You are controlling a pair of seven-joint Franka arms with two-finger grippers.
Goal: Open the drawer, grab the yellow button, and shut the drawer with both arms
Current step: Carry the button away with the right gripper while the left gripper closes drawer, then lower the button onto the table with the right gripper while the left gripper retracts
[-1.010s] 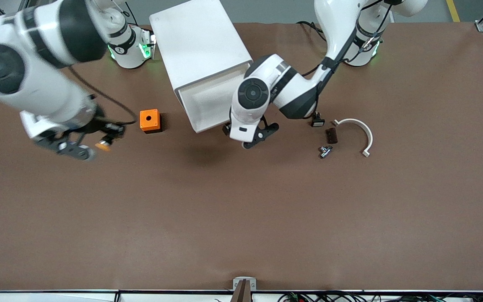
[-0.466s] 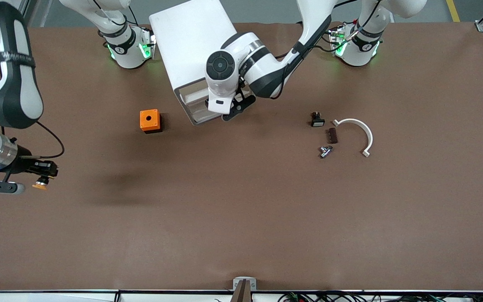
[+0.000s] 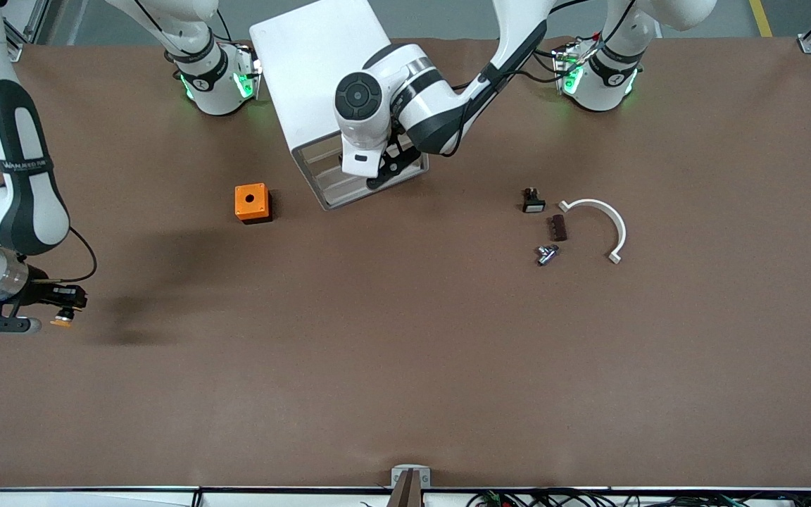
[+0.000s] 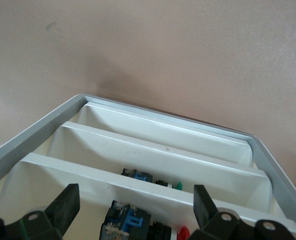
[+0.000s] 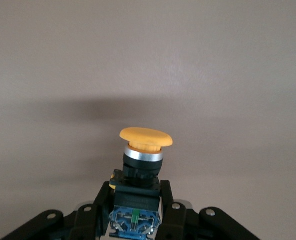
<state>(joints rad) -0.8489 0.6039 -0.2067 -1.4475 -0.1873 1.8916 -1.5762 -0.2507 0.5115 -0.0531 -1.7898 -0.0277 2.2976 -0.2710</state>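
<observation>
Over the table's right-arm edge, the right pincer (image 3: 53, 315) grips the button (image 5: 143, 165), clear of the cabinet; the left pincer (image 3: 388, 167), spread wide, faces the drawer (image 4: 157, 150), likely to move away.

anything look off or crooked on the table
The cabinet stands upright, skewed to the table's edges, drawers facing the open table. Nothing looks spilled or broken; the small parts lie loosely clustered toward the left arm's end.

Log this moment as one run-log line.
right gripper: shut on button, over table's right-arm end | left gripper: open, at cabinet front | drawer: closed
</observation>
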